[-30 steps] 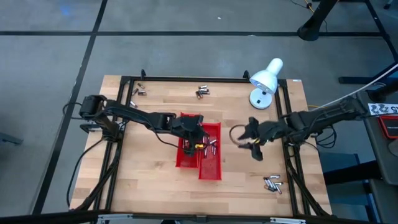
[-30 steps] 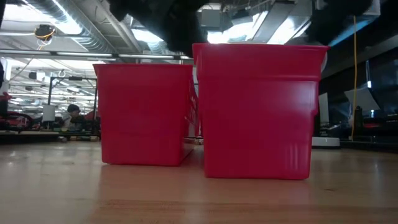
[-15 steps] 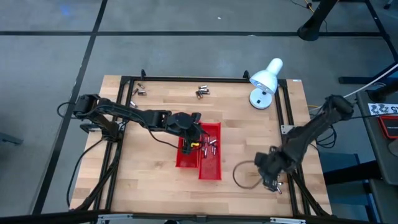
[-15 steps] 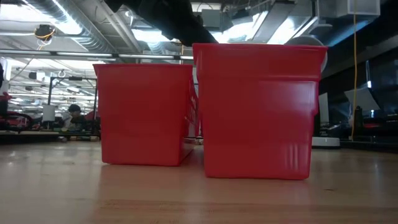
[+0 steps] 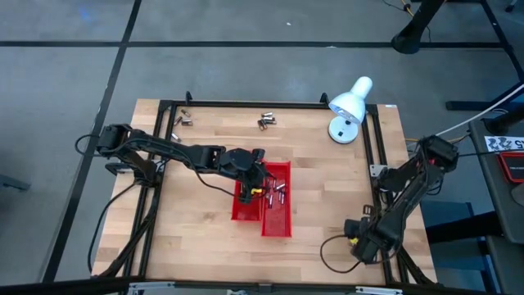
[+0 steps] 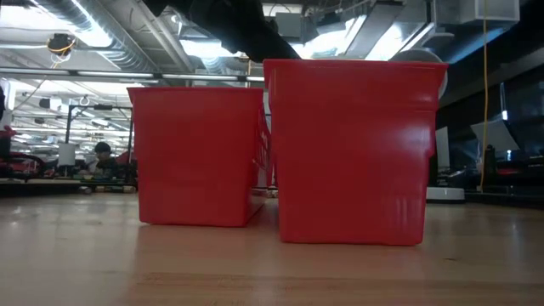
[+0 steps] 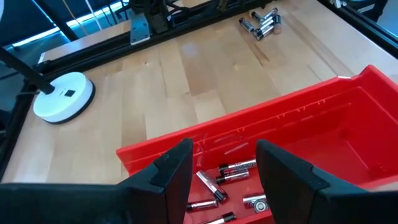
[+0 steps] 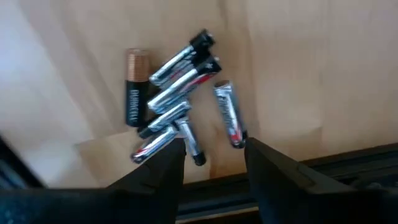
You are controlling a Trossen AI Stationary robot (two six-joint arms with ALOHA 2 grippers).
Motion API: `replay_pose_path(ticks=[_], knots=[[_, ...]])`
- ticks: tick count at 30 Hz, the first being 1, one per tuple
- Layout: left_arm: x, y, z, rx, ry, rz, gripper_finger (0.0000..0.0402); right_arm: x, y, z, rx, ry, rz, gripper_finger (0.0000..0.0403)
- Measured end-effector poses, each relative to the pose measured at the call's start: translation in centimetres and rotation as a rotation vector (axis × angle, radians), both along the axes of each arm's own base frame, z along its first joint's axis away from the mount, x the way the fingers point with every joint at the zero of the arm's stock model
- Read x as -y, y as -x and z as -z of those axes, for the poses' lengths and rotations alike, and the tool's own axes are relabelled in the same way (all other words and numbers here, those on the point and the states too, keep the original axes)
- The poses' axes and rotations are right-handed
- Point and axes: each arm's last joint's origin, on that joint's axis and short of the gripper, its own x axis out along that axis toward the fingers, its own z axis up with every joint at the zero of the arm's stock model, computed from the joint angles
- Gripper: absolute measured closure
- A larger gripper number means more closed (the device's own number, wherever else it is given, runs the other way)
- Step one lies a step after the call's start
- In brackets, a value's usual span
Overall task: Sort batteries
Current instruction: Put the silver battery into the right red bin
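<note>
Silvery-grey cylindrical batteries point(image 8: 180, 102) lie clustered on the wooden table just ahead of the right gripper point(image 8: 211, 163), whose dark fingers stand apart, holding nothing. Over the red plastic trays point(image 7: 348, 124), the left gripper point(image 7: 221, 171) is likewise spread and empty.

2 bright red trays point(image 5: 277, 215) stand on the pale, wood-grained table point(image 5: 205, 238). The batteries point(image 8: 180, 71) are silvery grey with black ends; 1, at 9 o'clock in the pile, is black and copper point(image 8: 135, 94). The lamp point(image 5: 350, 105) is white.
</note>
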Motion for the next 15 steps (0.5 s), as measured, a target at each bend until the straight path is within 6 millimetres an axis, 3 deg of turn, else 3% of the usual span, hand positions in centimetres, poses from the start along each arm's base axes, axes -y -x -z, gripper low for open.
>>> replay_pose_path(ticks=[15], knots=[[0.0,0.0,0.1,-0.01,0.005,-0.003,0.0235,1.8,1.1,4.3,-0.001,0.007,0.003,0.0235]])
